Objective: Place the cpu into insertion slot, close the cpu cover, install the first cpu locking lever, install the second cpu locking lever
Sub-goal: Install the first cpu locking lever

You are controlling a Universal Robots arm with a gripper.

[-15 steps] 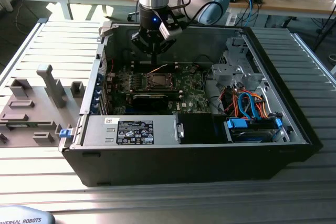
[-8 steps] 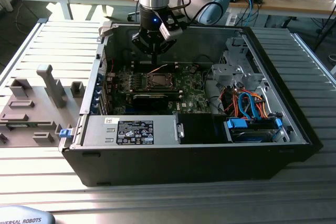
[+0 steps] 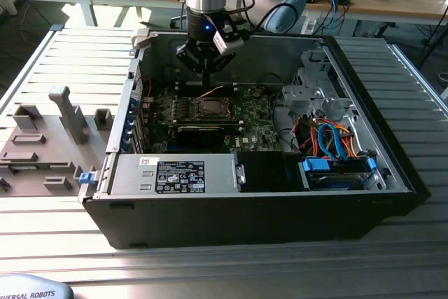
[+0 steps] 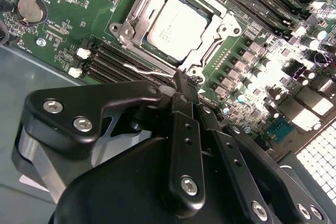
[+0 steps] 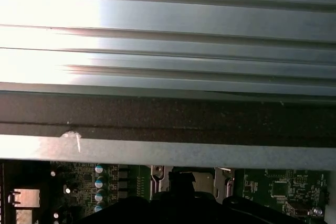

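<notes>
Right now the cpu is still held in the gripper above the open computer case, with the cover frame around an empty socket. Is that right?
Not quite. In the second wrist view the cpu already sits in the insertion slot, framed by the cpu cover. The gripper is above the open case.

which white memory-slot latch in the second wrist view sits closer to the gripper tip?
The lower white latch, at the end of the black memory slots beside the case edge. The other white latch lies farther up the board, farther from the gripper.

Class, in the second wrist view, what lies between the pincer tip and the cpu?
In the second wrist view, the cpu cover's frame edge and a thin wire locking lever lie between the pincer and the cpu.
</notes>
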